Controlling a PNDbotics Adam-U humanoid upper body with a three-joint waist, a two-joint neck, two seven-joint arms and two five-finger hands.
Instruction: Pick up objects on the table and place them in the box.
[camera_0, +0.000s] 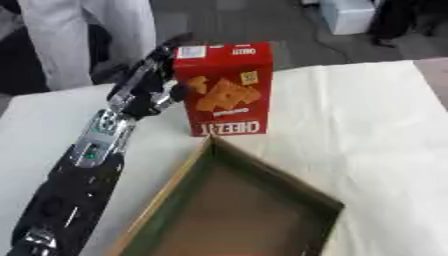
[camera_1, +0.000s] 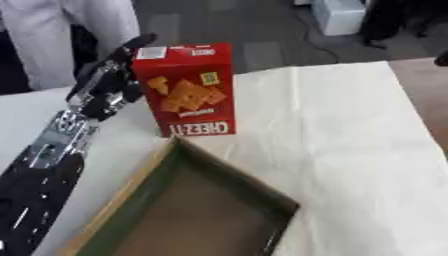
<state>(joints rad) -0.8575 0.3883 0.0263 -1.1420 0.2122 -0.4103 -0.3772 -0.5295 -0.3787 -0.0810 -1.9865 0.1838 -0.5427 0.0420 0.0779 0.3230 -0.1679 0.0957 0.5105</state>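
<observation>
The left robot hand (camera_0: 147, 90) has its fingers spread open at the left side of the cracker carton (camera_0: 222, 89), which stands upside down on the desk (camera_0: 367, 125) just beyond the box (camera_0: 262, 172) corner. This looks like the grasp step; next it calls for lifting the carton and bringing it nearer, over the box. The inverted print reads "CHEEZ-IT"

right of the left hand (camera_0: 144, 90) the cracker box (camera_0: 223, 87) blocks the way; below it the open box (camera_0: 254, 170) lies clear.
</observation>
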